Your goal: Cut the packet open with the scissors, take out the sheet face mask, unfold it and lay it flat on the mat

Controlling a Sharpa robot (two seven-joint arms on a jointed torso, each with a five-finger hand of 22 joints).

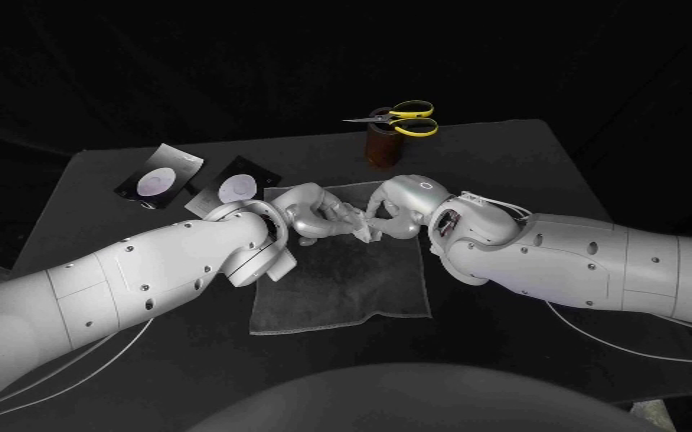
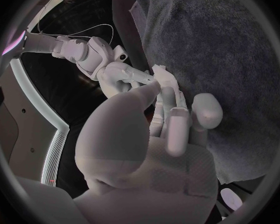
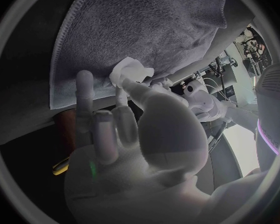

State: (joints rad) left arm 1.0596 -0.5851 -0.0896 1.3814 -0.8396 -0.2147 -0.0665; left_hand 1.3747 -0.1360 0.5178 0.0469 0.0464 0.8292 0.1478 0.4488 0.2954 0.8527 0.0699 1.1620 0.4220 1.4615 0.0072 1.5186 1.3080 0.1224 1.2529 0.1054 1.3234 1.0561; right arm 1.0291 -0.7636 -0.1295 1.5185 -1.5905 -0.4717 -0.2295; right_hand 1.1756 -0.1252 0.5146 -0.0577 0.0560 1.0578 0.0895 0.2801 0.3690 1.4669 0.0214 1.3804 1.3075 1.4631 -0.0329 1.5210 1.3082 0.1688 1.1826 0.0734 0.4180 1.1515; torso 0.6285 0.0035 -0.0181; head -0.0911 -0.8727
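In right wrist view, mask [image 3: 130, 70] between fingers [image 3: 139, 92]

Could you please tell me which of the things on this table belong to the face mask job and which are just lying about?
Job in hand: folded white mask, held by the left hand and right hand; grey mat; yellow-handled scissors; dark packet and second packet, which is in use I cannot tell.
Lying about: brown holder, with the scissors across its top.
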